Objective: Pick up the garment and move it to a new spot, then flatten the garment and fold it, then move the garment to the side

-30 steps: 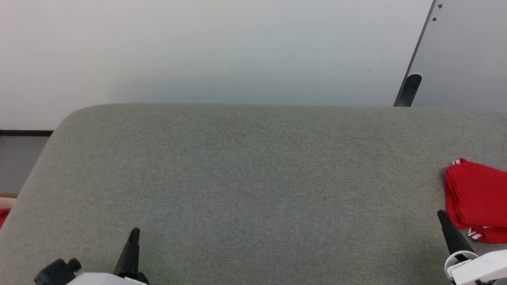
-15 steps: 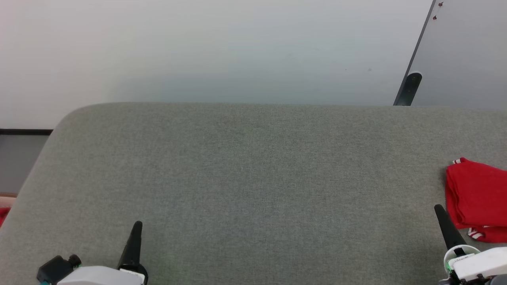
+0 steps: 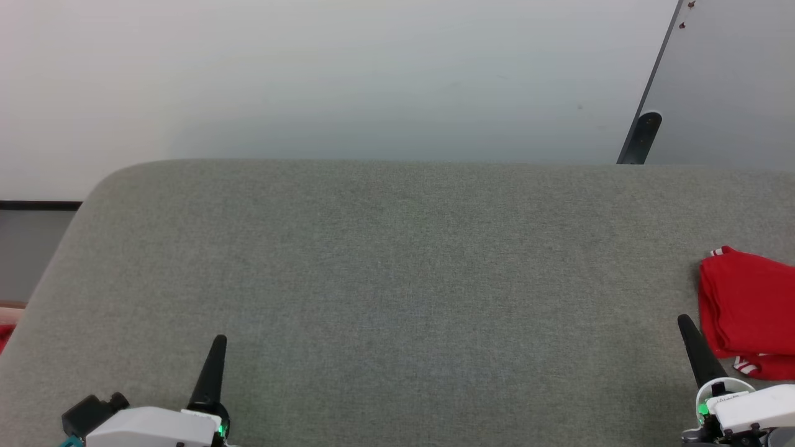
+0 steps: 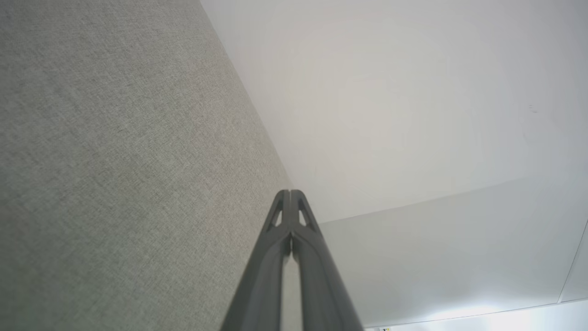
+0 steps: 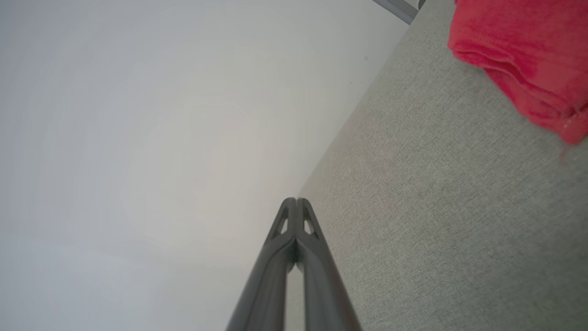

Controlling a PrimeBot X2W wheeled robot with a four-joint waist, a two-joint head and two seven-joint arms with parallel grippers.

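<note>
The garment (image 3: 748, 307), a red shirt folded into a compact stack with a bit of white-and-red striped trim at its corners, lies at the right edge of the grey fabric surface (image 3: 404, 279). In the right wrist view the garment (image 5: 528, 50) fills the upper right corner. My right gripper (image 3: 686, 324) is shut and empty, just left of the garment's near corner, apart from it. At the lower left my left gripper (image 3: 218, 343) is shut with nothing in it. Both pairs of fingertips meet in the wrist views, left gripper (image 4: 290, 193) and right gripper (image 5: 296, 201).
A pale wall (image 3: 341, 74) rises behind the grey surface. A dark post (image 3: 640, 139) and a slanted grey panel (image 3: 733, 81) stand at the back right. A small patch of red (image 3: 5, 338) shows past the surface's left edge.
Both grippers have crept a little forward over the surface, their white bodies coming further into view. The garment has stayed where it was.
</note>
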